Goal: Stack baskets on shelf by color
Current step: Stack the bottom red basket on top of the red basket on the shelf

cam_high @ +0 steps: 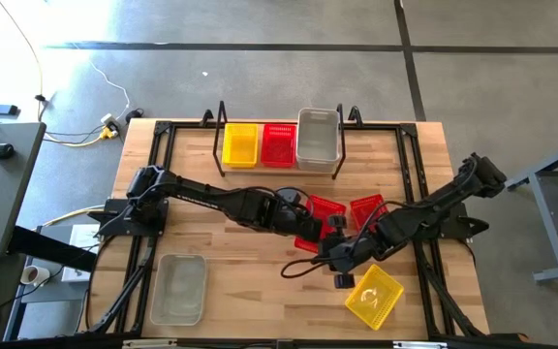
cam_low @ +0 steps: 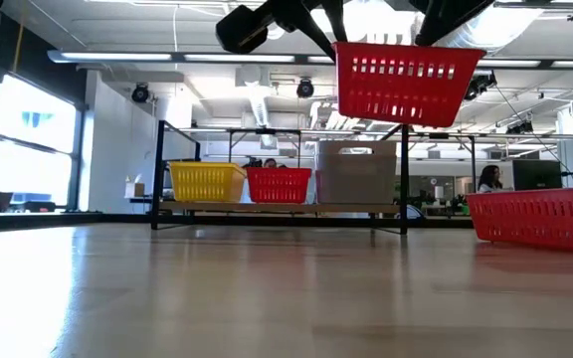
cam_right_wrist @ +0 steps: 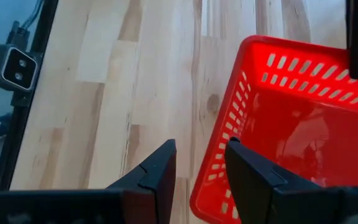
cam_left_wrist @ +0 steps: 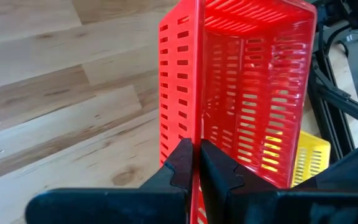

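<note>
The black wire shelf [cam_high: 223,126] at the table's far edge holds a yellow basket [cam_high: 240,144], a red basket [cam_high: 278,144] and a grey basket [cam_high: 318,139]. My left gripper [cam_high: 294,218] is shut on a red basket [cam_low: 406,82], lifted high over the table's middle. My right gripper [cam_right_wrist: 197,168] is open beside that basket's corner [cam_right_wrist: 219,180]; I cannot tell whether it touches. A second red basket [cam_high: 366,208], a yellow basket [cam_high: 374,296] and a grey basket [cam_high: 177,289] rest on the table on their bottoms. My left gripper pinches one side wall of the red basket at its rim [cam_left_wrist: 196,134], one finger inside the basket and one outside. The fingers [cam_left_wrist: 179,163] come from above. The basket hangs below them, level, open side up, clear of the table.
The arms' black frames [cam_high: 163,174] run along the table's left and right sides. A black cable [cam_high: 303,269] loops in the air by my right gripper. Bare wood lies between the shelf and the arms and in the low view's foreground [cam_low: 267,288].
</note>
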`<state>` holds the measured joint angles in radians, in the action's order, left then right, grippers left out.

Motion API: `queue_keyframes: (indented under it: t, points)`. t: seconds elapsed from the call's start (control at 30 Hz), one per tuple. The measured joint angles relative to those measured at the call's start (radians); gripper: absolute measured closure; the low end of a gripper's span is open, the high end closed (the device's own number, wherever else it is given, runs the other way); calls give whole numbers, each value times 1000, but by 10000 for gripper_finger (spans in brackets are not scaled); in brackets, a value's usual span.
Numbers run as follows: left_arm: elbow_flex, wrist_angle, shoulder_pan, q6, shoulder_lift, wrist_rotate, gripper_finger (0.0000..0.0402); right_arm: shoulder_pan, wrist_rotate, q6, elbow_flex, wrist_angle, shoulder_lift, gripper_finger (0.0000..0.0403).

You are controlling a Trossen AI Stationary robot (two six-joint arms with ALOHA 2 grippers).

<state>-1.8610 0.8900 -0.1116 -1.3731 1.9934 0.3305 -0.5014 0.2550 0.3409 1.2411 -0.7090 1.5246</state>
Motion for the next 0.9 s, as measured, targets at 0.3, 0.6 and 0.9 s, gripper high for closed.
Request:
queue_keyframes:
  t: [0.3, 0.6, 0.9]
  points:
    - [3, -69, 2, 44, 0, -7, 398, -2, 4, 40, 3, -33, -4, 279]
    - [-4, -133, 4, 55, -4, -53, 398, 4, -16, 81, -5, -132, 9, 279]
    - [-2, -165, 10, 96, -2, -66, 398, 6, -20, 64, -1, -200, 3, 285]
